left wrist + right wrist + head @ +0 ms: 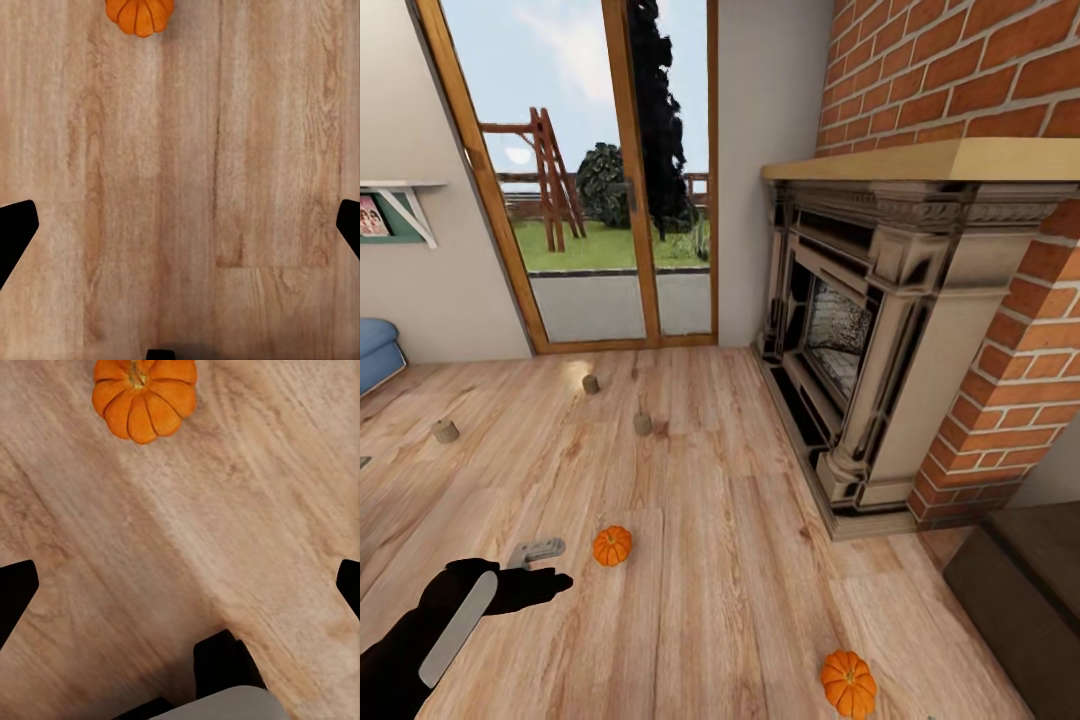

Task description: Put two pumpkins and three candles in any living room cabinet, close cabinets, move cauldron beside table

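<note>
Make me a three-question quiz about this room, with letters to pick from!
1. Where do the pumpkins lie? A on the wooden floor B on the mantel C on the blue sofa
2. How many candles stand on the floor? A one B three C five
3. What is the left gripper doing? A squeezing a pumpkin B open, holding nothing C holding a candle

Answers:
1 A: both pumpkins rest on the floor.
2 B: three candles stand apart near the glass door.
3 B: the left gripper has fingers spread over bare boards.

No legible text, labels or numbers.
</note>
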`<state>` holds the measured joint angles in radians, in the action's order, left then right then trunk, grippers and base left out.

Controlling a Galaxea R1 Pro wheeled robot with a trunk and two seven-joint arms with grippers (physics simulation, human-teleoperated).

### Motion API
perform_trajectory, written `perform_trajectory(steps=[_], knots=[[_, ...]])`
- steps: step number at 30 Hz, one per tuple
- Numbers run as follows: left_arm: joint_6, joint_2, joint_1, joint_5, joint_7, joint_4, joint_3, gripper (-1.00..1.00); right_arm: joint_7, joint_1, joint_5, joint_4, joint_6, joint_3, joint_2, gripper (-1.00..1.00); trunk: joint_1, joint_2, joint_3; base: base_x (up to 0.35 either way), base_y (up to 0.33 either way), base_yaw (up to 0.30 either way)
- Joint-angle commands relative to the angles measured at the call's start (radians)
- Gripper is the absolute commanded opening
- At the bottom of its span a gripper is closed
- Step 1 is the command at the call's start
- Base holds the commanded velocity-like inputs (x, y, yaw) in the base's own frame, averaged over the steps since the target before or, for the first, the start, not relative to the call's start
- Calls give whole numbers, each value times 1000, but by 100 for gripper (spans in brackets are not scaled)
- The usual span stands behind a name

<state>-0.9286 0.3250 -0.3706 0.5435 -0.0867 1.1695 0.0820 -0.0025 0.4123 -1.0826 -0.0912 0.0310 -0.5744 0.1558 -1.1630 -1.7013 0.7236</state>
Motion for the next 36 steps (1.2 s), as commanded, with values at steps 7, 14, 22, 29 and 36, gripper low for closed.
perform_trajectory(steps=[7, 14, 22, 29, 36], knots=[[-4, 4, -1, 33, -6, 1, 0, 100, 15, 0, -10, -2, 1, -5, 2, 100, -27, -50, 23, 0, 0, 0], [-29, 12, -1, 90, -6, 2, 2, 100, 82, 0, -16, -1, 1, -3, 1, 100, -54, -99, 45, 0, 0, 0], [-32, 10, -1, 95, -6, 2, 2, 100, 93, 0, -17, -1, -19, -4, 1, 100, -84, -155, 70, 0, 0, 0], [-32, 4, -1, 97, -7, 2, 3, 100, 93, 0, -17, -1, -28, -5, 0, 100, -111, -204, 92, 0, 0, 0], [-32, 2, -1, 98, -7, 0, 4, 100, 93, 0, -17, -1, -75, -6, -1, 100, -138, -253, 114, 0, 0, 0]])
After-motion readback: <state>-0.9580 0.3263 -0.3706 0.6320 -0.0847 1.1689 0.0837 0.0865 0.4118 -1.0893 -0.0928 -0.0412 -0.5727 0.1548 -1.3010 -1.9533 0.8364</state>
